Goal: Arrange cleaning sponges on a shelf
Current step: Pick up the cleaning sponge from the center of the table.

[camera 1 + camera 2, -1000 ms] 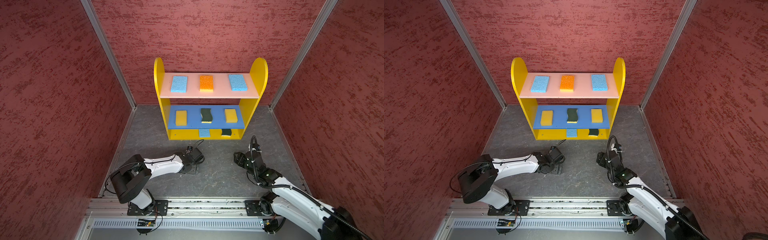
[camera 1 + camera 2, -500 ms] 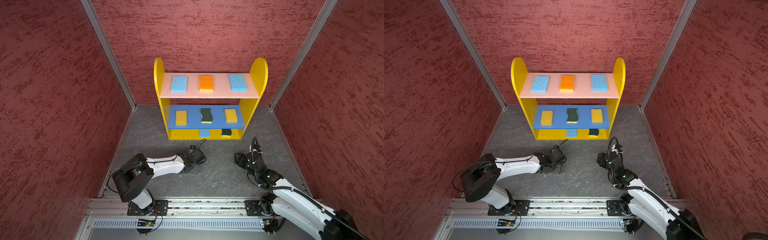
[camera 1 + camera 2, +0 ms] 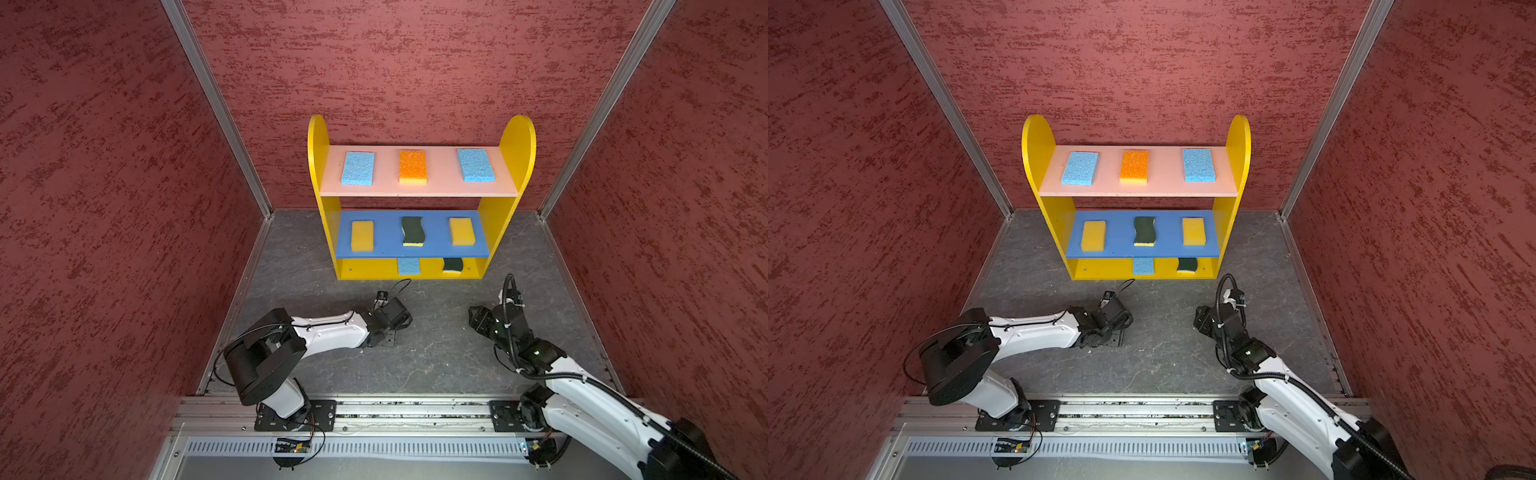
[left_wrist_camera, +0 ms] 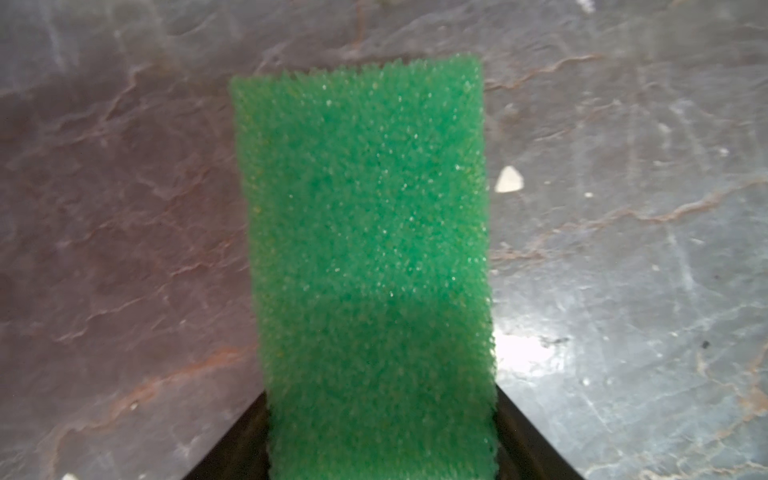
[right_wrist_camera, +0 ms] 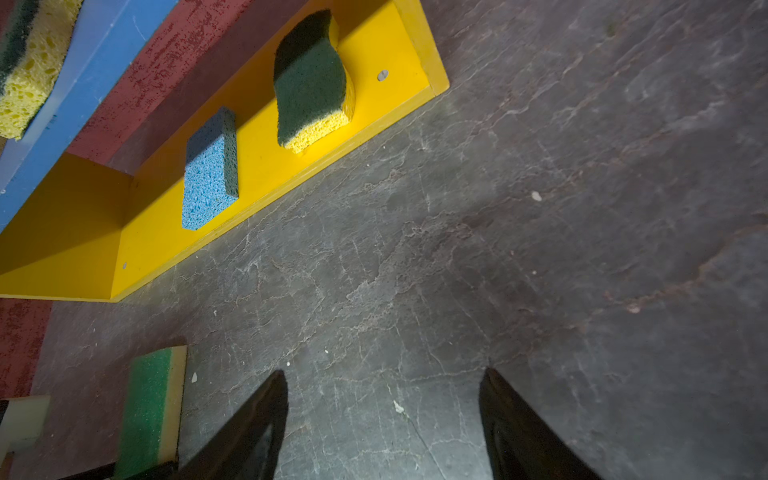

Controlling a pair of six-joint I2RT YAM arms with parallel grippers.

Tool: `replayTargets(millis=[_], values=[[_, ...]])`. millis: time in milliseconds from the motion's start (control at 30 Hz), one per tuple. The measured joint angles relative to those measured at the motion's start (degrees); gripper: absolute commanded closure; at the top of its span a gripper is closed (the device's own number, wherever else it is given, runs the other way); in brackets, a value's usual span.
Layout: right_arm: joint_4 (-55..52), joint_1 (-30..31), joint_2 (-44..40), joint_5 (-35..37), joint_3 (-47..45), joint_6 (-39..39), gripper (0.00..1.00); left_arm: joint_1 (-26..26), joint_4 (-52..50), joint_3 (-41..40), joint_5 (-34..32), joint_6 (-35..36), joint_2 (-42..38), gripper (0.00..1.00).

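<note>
Starting with the bright green sponge (image 4: 365,232): you have it between the fingers (image 4: 239,440) of the left gripper (image 4: 381,392), which press on both long sides at its near end, so record a closed grip; the far end juts out over the grey floor (image 4: 124,166). Whether it rests on that floor or hangs just above cannot be told. In both top views the left wrist (image 3: 390,320) hides it, low and well in front of the shelf (image 3: 516,137). On the shelf you have 8 sponges lying flat and apart. On the pink top board (image 3: 442,174): a light blue sponge (image 3: 358,167), the orange-topped sponge (image 3: 413,166) in the middle, and another light blue sponge (image 3: 475,165). On the blue middle board (image 3: 388,239): a yellow sponge (image 3: 362,235), a dark green wavy sponge (image 3: 412,230) in the middle, and another yellow sponge (image 3: 462,231). On the yellow bottom board (image 3: 374,270): a light blue sponge (image 3: 408,266) at the middle and a dark green wavy sponge (image 3: 452,265) beside it, apart. Your right gripper (image 5: 385,374) hovers over the floor before the shelf's right end, fingers (image 5: 257,415) spread wide, holding nothing.
</note>
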Motion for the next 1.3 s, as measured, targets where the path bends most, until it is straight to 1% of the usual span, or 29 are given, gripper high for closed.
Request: replayTargets(millis=[200, 433, 533, 667, 1033, 1300], values=[[0.0, 0.0, 0.0, 0.0, 0.0, 0.0, 0.26, 4.9, 0.3, -2.2, -1.0, 0.7, -2.4, 0.33], [0.1, 0.0, 0.0, -0.1, 0.0, -0.3, 0.26, 10.8, 4.9, -3.8, -3.2, 5.0, -7.1, 0.33], [0.4, 0.0, 0.3, -0.2, 0.0, -0.3, 0.27, 13.1, 7.4, -3.7, -3.9, 7.1, -7.8, 0.33], [1.1, 0.0, 1.7, -0.3, 0.0, -0.4, 0.27, 15.1, 10.1, -3.2, -4.4, 10.1, -7.0, 0.32], [4.5, 0.0, 4.9, -0.6, -1.0, -1.0, 0.27, 17.4, 22.1, -3.1, -5.7, 17.0, -1.9, 0.32], [7.4, 0.0, 6.0, -1.8, -2.6, -1.7, 0.27, 18.8, 24.5, -1.1, -6.2, 19.0, 2.0, 0.32]])
